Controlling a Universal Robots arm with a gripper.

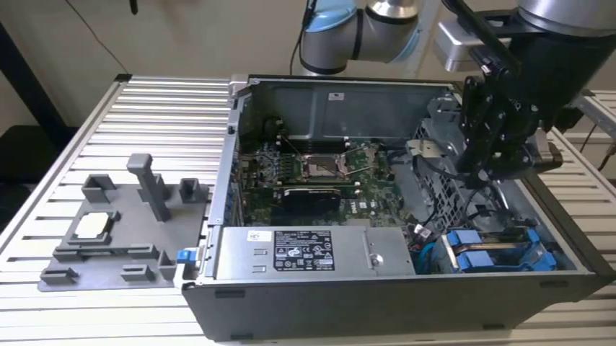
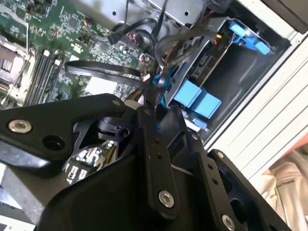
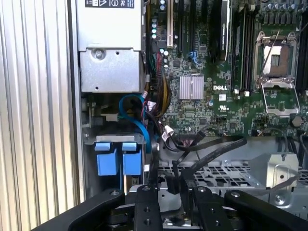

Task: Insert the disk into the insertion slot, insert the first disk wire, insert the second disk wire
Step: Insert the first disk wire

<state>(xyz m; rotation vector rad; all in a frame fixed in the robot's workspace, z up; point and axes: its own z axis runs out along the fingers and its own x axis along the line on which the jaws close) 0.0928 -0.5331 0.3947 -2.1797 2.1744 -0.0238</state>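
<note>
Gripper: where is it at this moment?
The gripper hangs inside the open computer case at the exterior view's right, beside the motherboard, over black cables near the blue drive tabs.

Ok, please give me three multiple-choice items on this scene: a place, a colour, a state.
1. Relative to the computer case, the grey fixture tray lies: A inside it; B on the table, at the exterior view's left of it; C on top of it.
2. The two plastic tabs in the first wrist view are: A red; B blue; C green.
3. The case is: A open; B closed; C upside down.
Key: B, it rests on the slats beside the case; B, both are bright blue; A, the motherboard lies bare.
</note>
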